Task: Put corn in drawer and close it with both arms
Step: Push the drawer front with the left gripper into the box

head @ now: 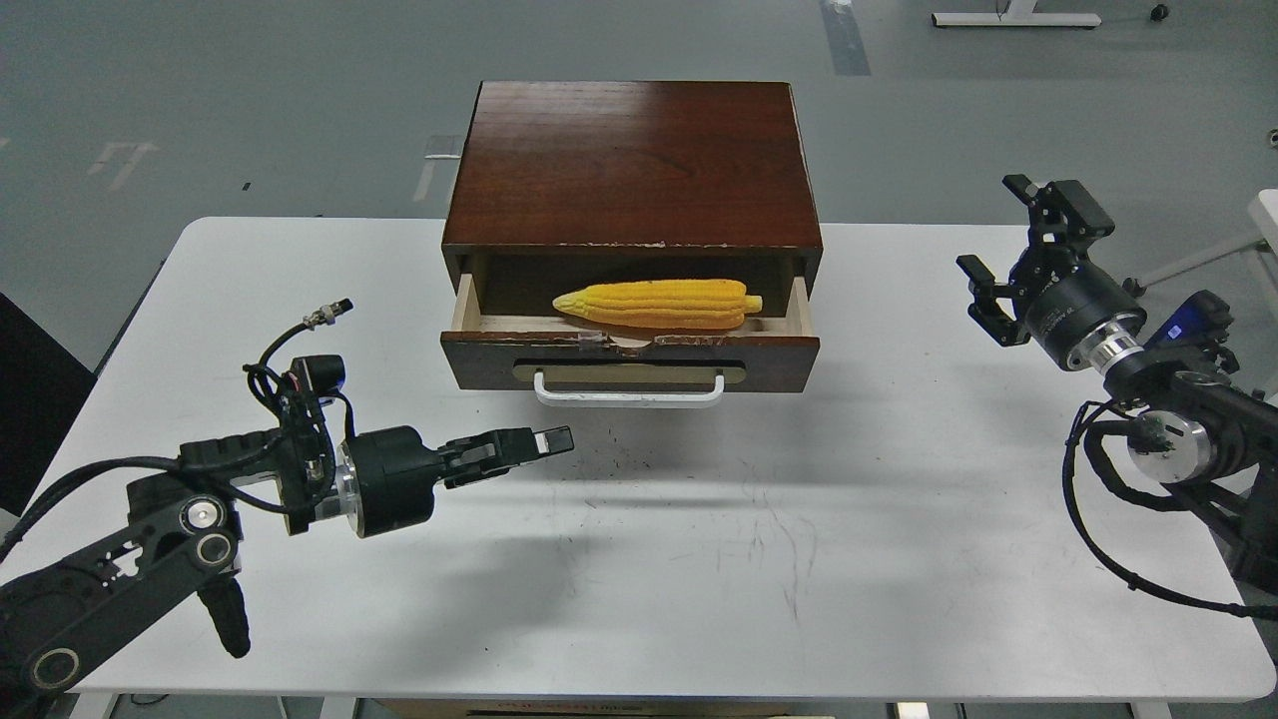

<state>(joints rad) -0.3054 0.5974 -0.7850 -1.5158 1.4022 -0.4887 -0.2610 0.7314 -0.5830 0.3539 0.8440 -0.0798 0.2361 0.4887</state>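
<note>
The corn [659,303] lies lengthwise in the open drawer [629,358], pointed end to the left. The drawer sticks out a short way from the dark wooden cabinet [634,165], its white handle [629,397] facing me. My left gripper [544,441] hovers low over the table, in front of and left of the drawer, pointing right and holding nothing. Its fingers overlap from this angle. My right gripper [988,222] is open and empty, raised well to the right of the cabinet.
The white table [699,559] carries only the cabinet, with scuffed bare surface in front of the drawer. Grey floor lies behind, and a white frame stands past the table's right edge.
</note>
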